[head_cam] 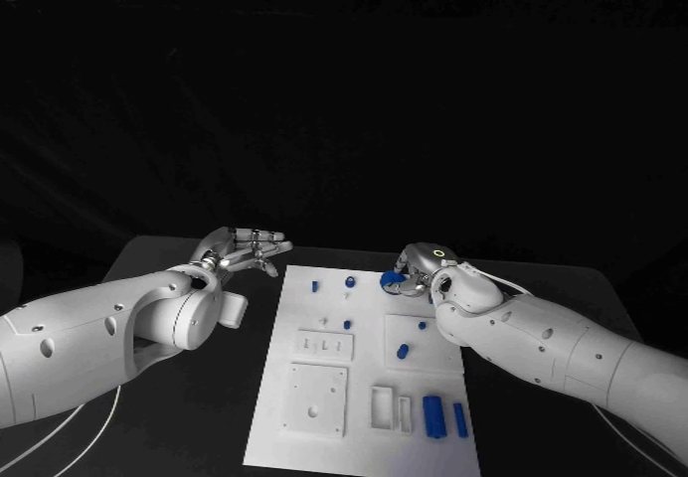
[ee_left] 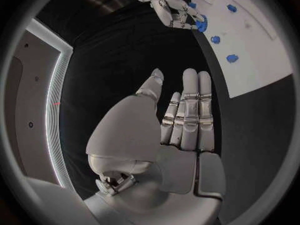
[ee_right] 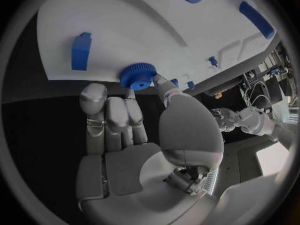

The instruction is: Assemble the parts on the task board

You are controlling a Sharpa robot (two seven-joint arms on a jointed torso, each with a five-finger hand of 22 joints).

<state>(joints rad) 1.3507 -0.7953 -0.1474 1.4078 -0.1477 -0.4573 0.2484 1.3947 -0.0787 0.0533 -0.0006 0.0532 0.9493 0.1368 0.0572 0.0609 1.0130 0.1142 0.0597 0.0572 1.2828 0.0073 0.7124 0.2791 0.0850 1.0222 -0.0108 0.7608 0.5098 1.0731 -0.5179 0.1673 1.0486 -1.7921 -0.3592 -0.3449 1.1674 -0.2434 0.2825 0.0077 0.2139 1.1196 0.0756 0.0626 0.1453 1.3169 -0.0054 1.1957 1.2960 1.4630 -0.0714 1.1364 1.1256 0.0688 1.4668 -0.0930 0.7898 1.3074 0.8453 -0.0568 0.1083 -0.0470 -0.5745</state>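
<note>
The white task board [head_cam: 359,445] lies in the middle of the black table. My right hand [head_cam: 413,272] hovers over its far right corner and pinches a blue toothed gear [head_cam: 389,281] between thumb and fingers. In the right wrist view the gear [ee_right: 137,76] sits at the fingertips [ee_right: 164,83], just over the board's edge [ee_right: 125,30]. My left hand [head_cam: 247,244] hangs off the board's far left corner, fingers straight and holding nothing [ee_left: 181,120]. The left wrist view also shows the right hand [ee_left: 174,9] with the gear [ee_left: 200,23].
Small blue parts stand at the board's far end [head_cam: 315,286] [head_cam: 351,282], three near the middle [head_cam: 403,350] and two long ones at the near right [head_cam: 431,412] [head_cam: 460,419]. White raised blocks [head_cam: 318,397] [head_cam: 325,344] occupy the board's left half.
</note>
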